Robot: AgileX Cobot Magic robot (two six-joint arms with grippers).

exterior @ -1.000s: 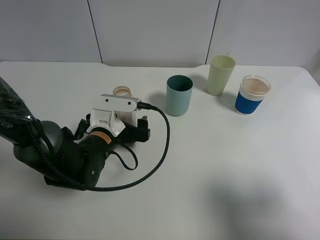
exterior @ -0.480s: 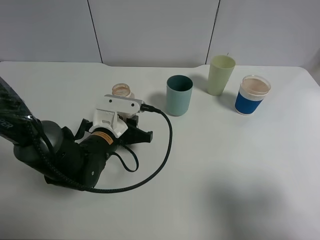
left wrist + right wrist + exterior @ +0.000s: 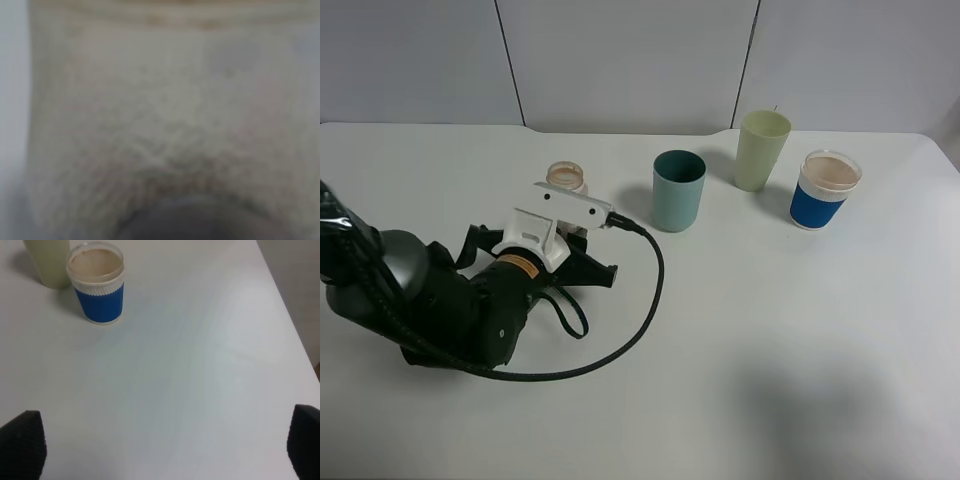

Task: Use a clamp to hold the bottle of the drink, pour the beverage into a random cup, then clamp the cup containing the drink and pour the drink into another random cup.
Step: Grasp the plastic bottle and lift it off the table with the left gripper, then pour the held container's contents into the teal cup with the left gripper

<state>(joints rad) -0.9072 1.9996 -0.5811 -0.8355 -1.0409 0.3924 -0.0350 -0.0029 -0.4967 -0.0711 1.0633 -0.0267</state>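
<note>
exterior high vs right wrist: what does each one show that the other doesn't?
Exterior high only: the left gripper closed on the bottle, its black cable, and the teal cup.

Right wrist only: the right gripper, open, with its dark fingers wide apart above the white table. That arm is outside the exterior frame.

Both: the blue-banded cup, the pale yellow-green cup beside it (only partly in the wrist view), and the table.
</note>
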